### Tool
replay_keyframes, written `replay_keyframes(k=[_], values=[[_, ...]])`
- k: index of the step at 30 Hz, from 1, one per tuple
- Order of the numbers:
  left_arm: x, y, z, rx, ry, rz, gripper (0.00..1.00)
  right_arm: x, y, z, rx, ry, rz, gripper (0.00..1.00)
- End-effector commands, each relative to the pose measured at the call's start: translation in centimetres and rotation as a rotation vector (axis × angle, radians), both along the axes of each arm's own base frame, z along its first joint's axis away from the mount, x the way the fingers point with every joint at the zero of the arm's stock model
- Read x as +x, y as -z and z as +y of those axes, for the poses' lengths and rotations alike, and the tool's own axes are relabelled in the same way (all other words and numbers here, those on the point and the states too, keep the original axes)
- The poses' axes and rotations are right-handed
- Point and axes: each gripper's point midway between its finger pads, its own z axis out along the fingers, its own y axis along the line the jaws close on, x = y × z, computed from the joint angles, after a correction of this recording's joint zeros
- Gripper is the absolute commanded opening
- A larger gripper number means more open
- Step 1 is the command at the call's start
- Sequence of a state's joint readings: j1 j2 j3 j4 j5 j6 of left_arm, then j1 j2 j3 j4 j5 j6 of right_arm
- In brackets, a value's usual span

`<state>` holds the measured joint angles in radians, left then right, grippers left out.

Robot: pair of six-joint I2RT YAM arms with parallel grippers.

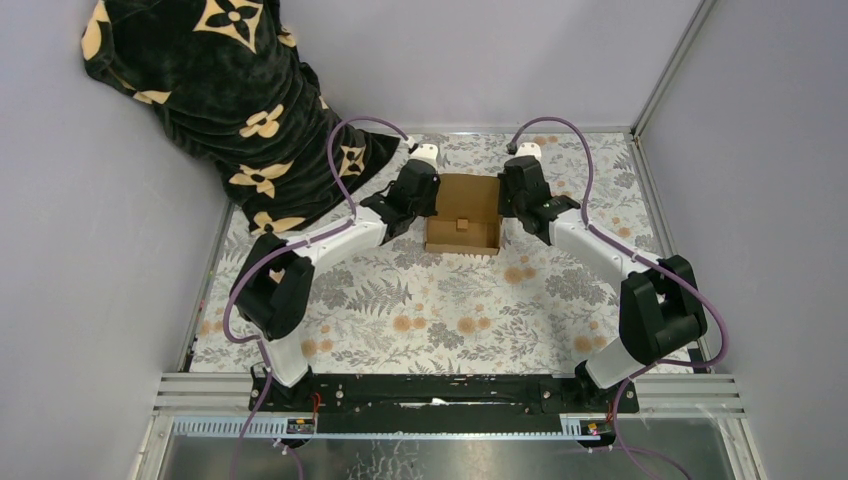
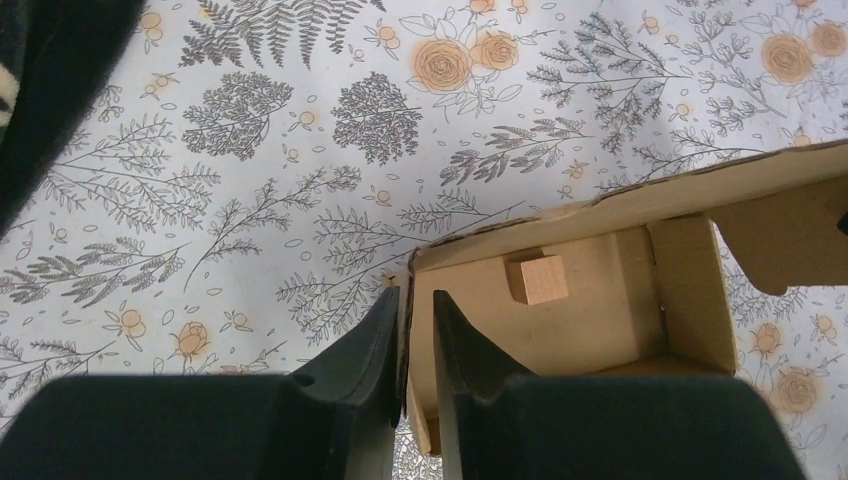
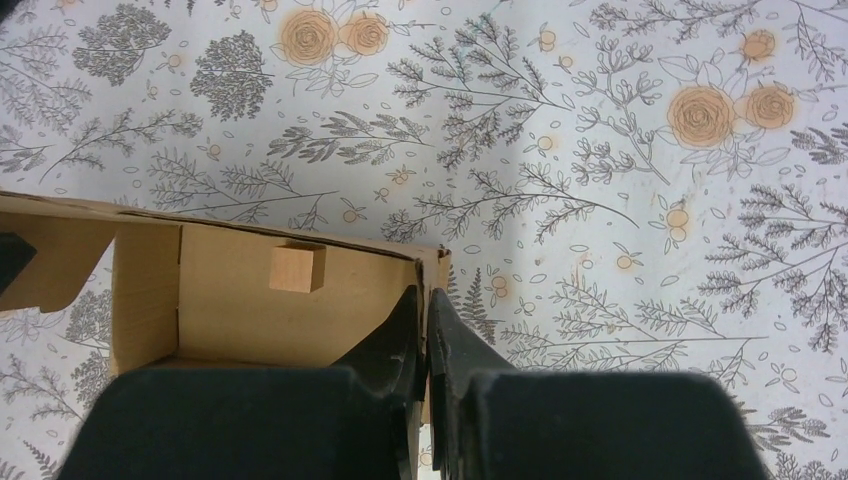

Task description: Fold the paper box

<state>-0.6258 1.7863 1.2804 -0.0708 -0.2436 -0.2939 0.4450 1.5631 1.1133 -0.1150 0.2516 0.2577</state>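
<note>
At the left gripper (image 2: 410, 300): closed down to a narrow slit on the left side wall of the paper box (image 2: 600, 290), one finger outside the wall, one inside, cardboard pinched between. At the right gripper (image 3: 423, 300): likewise almost fully closed, clamped on the opposite side wall near its corner, the cardboard edge caught between the two fingers.

Between the two grippers, the box itself: plain brown, open at the top, side walls upright, a loose flap sticking out at one end. Resting on the flowered tablecloth (image 1: 400, 310), toward the far middle of the table. Inside, against one long wall, a small pale block (image 2: 537, 279).

Farther out, at the far left corner, a black cloth (image 1: 230, 90) with beige flower shapes, draped down the wall and onto the tablecloth's edge, just beside the left arm. Above each arm, a looping purple cable (image 1: 340, 160).
</note>
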Motion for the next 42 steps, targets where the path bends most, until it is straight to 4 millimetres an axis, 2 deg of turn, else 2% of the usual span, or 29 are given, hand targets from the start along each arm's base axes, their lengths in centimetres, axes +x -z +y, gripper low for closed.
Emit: replay_keyframes(k=[1,18,28,42], values=[[0.2,-0.1,-0.2,-0.01,-0.078,-0.018,0.23,0.8,-1.5,1.0,0.055,0.047,-0.081,0.02],[-0.1,1.9,-0.4,-0.016,-0.134,0.003,0.22,0.7,-1.1,1.1,0.116,0.135,-0.114,0.0],[-0.7,2.0,-0.1,-0.042,-0.173,-0.023,0.2,-0.1,-0.1,0.5,0.096,0.165,-0.128,0.0],[-1.1,1.8,-0.1,-0.04,-0.237,-0.016,0.2,-1.1,-0.4,-0.4,0.077,0.19,-0.154,0.0]])
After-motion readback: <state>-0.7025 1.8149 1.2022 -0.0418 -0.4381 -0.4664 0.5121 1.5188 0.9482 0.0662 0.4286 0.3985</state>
